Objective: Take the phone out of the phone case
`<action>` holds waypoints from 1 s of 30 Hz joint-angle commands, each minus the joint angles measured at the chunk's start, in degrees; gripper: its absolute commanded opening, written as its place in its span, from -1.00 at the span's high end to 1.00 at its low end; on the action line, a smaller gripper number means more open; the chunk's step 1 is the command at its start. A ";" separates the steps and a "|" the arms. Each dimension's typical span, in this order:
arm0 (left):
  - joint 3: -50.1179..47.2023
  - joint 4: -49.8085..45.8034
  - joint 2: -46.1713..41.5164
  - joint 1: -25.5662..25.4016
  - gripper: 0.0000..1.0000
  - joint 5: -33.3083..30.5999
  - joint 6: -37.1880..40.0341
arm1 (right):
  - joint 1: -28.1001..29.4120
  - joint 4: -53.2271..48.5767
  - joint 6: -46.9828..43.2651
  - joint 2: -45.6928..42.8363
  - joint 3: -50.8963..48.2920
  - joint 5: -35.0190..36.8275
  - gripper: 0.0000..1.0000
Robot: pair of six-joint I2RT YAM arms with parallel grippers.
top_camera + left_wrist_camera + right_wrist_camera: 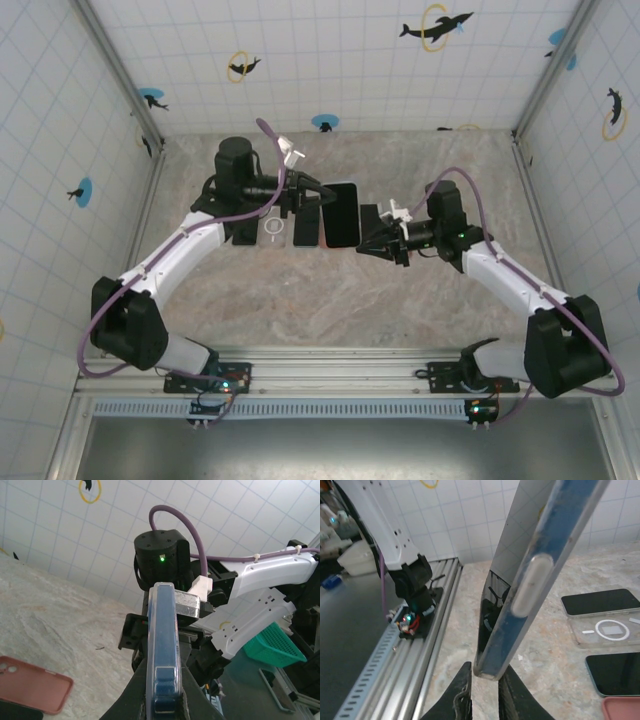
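Because a case peels best against a fixed hold, the left gripper [164, 695] clamps one end of the cased phone [340, 213], held clear of the table [300, 300], while the right gripper [485, 674] pinches the opposite corner, presumably to pry phone from case.

The cased phone [341, 212] hangs above the table's centre between the left gripper [312, 198] and the right gripper [365, 244], and both arms close off its 2 sides. Beneath and to its left, 4 flat things lie in a row: a black phone [245, 232], a clear case [275, 228], a second phone [305, 230] and a pink case [622, 707]. Bare marble tabletop [300, 300] lies open in front of the row and behind it, up to the tiled back wall [340, 70].
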 commanded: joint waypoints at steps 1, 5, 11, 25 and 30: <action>-0.71 1.93 -2.84 0.25 1.00 3.17 0.43 | 0.67 -4.60 -4.60 -0.15 4.20 2.73 0.68; -1.01 1.90 -3.02 0.18 1.00 3.89 -1.83 | 1.44 -5.35 -5.23 0.10 5.58 5.04 0.74; -1.11 1.90 -3.20 0.04 1.00 5.47 -3.95 | 2.52 -14.14 -12.59 1.92 9.24 10.14 0.81; -1.28 -0.01 -3.49 -1.68 1.00 4.03 -8.06 | 5.87 5.61 -8.07 -4.86 3.80 28.30 0.89; -1.50 0.81 -2.94 -2.95 1.00 5.15 -9.73 | 6.94 9.22 -9.13 -5.84 2.67 33.49 0.89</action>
